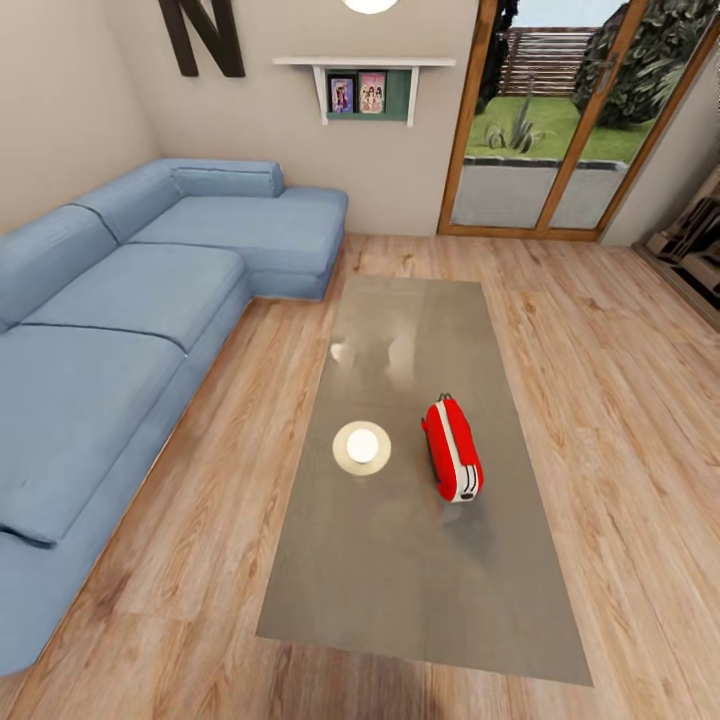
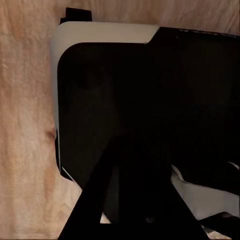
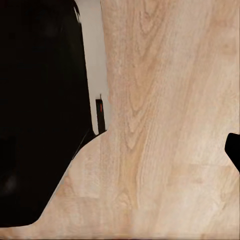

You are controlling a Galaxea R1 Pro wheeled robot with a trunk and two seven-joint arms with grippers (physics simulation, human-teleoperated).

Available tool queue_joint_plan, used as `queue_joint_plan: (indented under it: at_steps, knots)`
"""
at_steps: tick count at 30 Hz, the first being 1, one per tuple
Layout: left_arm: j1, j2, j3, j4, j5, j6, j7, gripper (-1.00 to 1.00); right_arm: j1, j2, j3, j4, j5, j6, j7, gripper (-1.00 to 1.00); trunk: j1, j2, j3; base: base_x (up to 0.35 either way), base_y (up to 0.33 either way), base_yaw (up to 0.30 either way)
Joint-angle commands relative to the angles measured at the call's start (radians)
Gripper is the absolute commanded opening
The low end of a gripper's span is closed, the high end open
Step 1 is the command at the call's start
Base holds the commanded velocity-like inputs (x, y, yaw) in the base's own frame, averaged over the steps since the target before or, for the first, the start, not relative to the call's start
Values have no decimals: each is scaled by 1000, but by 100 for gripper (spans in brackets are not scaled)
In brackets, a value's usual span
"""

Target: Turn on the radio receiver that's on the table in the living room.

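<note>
The radio receiver (image 1: 453, 450) is a bright-red rounded box with white edge trim. It stands on the right half of the long, glossy grey-brown table (image 1: 400, 570), in the middle of the living room. A thin black wire handle sticks out at its far end. In the left wrist view a dark blurred shape, perhaps that gripper's fingers (image 2: 132, 200), hangs over the robot's black and white base (image 2: 105, 35) and the wood floor. In the right wrist view a small dark tip (image 3: 233, 150) at the edge lies over floor planks; the state of both grippers is unclear.
A round white light reflection (image 1: 362, 447) lies on the tabletop left of the radio. A blue L-shaped sofa (image 1: 120, 330) runs along the left. Light wood floor (image 1: 600, 400) surrounds the table. Glass doors (image 1: 560, 130), a wall shelf (image 1: 365, 85) and a dark letter N (image 1: 203, 35) are at the back.
</note>
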Motion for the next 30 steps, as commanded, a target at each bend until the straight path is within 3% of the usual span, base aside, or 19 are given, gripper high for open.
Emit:
queue_joint_plan:
  at_steps: [1,4,7,10,18,30]
  knots:
    - [10,-9,1,0,-16,0,34,-100,3,12,-1,0,16,0,-10,100,0,0,2,0,0,0]
    - [36,-31,1,0,-51,0,99,-100,7,50,-1,1,41,1,-45,100,0,0,7,0,0,0]
    - [49,-40,1,0,-61,-1,118,-100,8,79,-1,3,48,5,-78,100,0,0,12,0,0,0]
    - [59,-43,1,0,-63,-8,124,-100,8,91,-1,14,51,7,-93,100,0,0,16,0,0,0]
    - [95,-46,2,0,-55,-122,127,-100,8,96,-2,22,52,5,-101,100,0,0,30,0,0,0]
    - [100,-42,6,-1,-61,-142,127,-100,8,97,-2,22,52,3,-101,100,0,0,49,0,0,0]
